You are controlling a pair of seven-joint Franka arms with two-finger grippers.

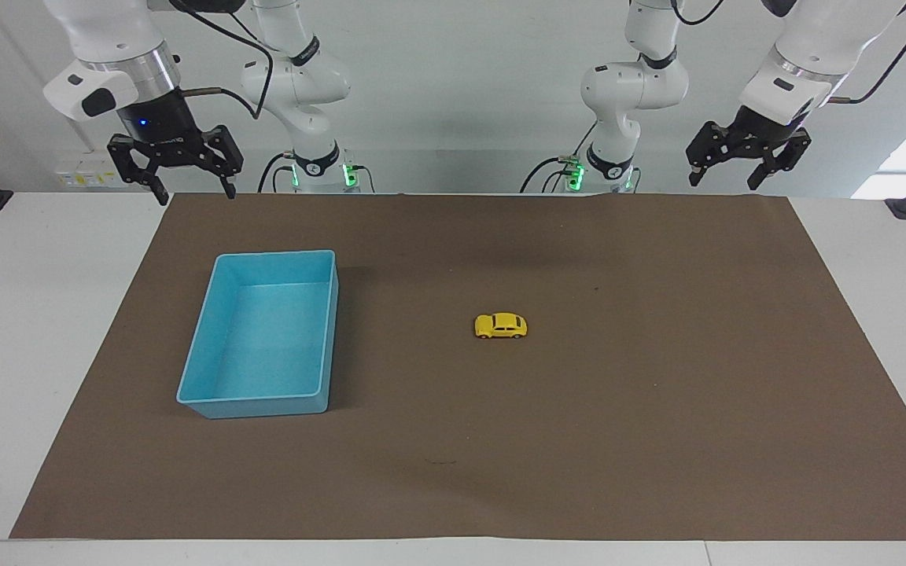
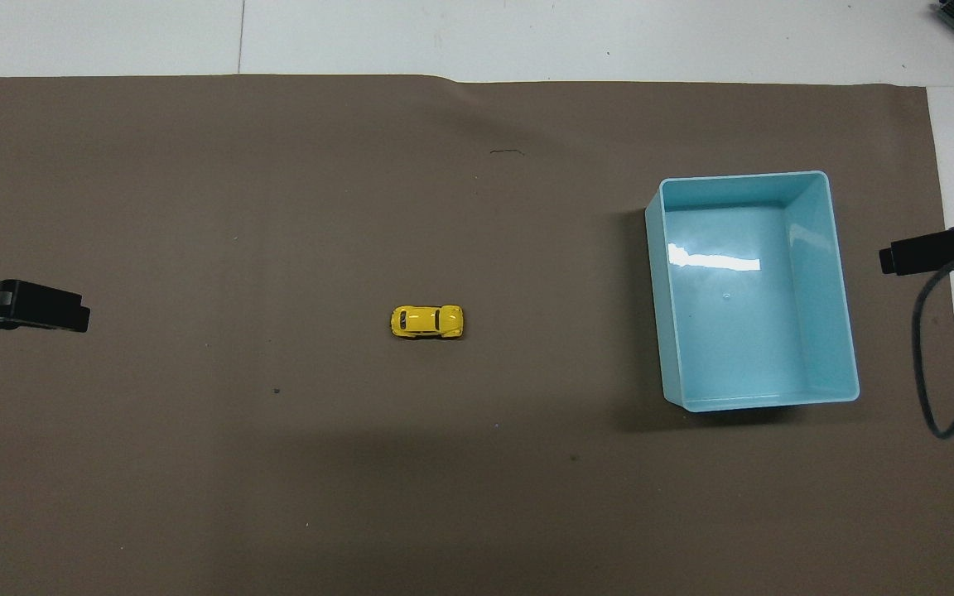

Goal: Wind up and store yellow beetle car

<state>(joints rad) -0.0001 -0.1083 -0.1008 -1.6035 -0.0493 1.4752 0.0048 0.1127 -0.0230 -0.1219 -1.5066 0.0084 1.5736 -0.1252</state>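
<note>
**One car, one bin, two grippers raised**

One yellow beetle car [image 1: 501,325] is seen on the brown mat [image 1: 579,440], well apart from the single blue bin [image 1: 264,405]. The left gripper [image 1: 742,171] and right gripper [image 1: 193,187] are held aloft, fingers spread, nothing gripped.

both arms just parked up high at their own ends of the table, waiting. left gripper [image 1: 745,168] and right gripper [image 1: 182,176] hang pointing down, fingers spread apart, holding nothing.
</note>
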